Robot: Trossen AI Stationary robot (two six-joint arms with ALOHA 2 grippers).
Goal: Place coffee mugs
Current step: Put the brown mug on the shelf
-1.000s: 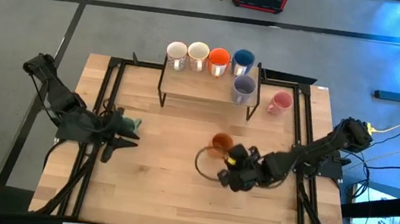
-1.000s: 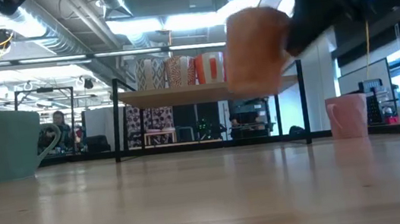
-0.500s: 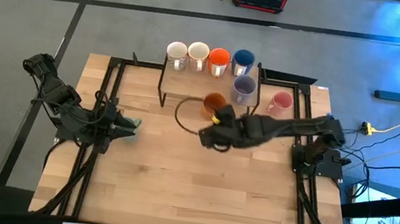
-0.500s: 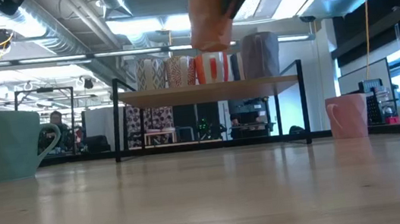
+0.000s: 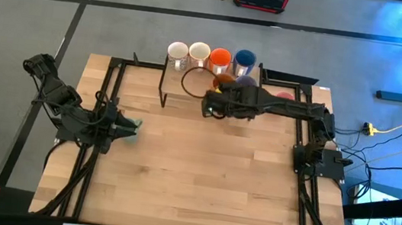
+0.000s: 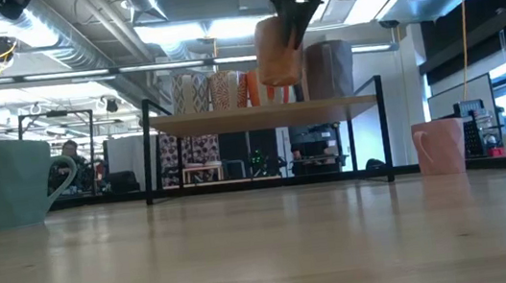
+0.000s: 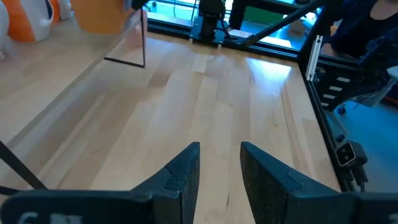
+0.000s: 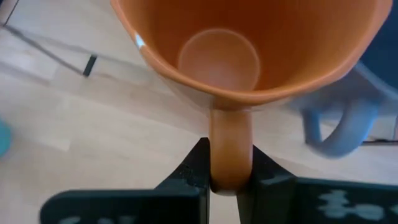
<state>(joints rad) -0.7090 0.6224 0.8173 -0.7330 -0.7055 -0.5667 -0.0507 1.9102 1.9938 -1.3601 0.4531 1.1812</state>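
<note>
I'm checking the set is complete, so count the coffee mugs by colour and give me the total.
white or cream mugs: 2
bright orange mug: 1
amber orange mug: 1
blue mug: 1
lavender-grey mug: 1
pink mug: 1
pale green mug: 1
Total: 8

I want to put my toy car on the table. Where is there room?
The wide bare wood between the two side rails, in front of the shelf, is free. It is crowded at the shelf: four mugs line its back, and the right gripper holds an amber orange mug above it. The pale green mug sits by the left gripper.
</note>
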